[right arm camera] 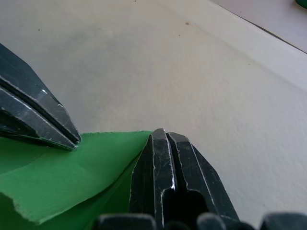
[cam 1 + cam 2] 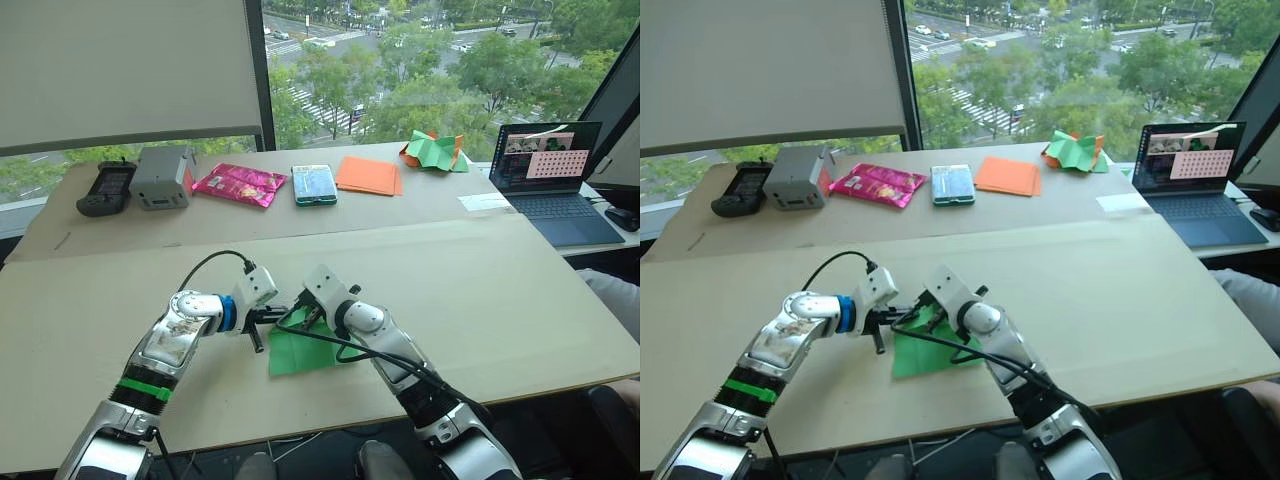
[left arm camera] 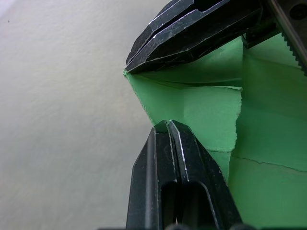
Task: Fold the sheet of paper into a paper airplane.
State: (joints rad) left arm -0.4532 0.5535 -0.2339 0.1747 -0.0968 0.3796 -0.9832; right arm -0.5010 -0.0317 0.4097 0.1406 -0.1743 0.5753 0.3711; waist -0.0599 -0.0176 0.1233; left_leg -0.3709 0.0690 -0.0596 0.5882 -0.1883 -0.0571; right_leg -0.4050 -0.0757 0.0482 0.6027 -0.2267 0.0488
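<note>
The sheet of paper (image 2: 310,358) lies bright green near the table's front edge, with one flap folded over its lower layer (image 3: 206,115). My left gripper (image 2: 278,318) is shut, its tip (image 3: 168,125) resting at the flap's edge. Opposite it, my right gripper (image 2: 303,318) is shut too, its tip (image 1: 161,133) at the flap's corner (image 1: 72,177). The two tips sit close together over the sheet's far end. I cannot tell whether paper is pinched between either pair of fingers. The paper airplane is not formed; the sheet is only a partly folded patch.
Along the back of the table (image 2: 480,290) are a black device (image 2: 106,188), grey box (image 2: 160,177), pink packet (image 2: 240,183), teal packet (image 2: 314,185), flat orange sheets (image 2: 368,175) and a crumpled green-and-orange heap (image 2: 433,150). A laptop (image 2: 555,175) stands at the right.
</note>
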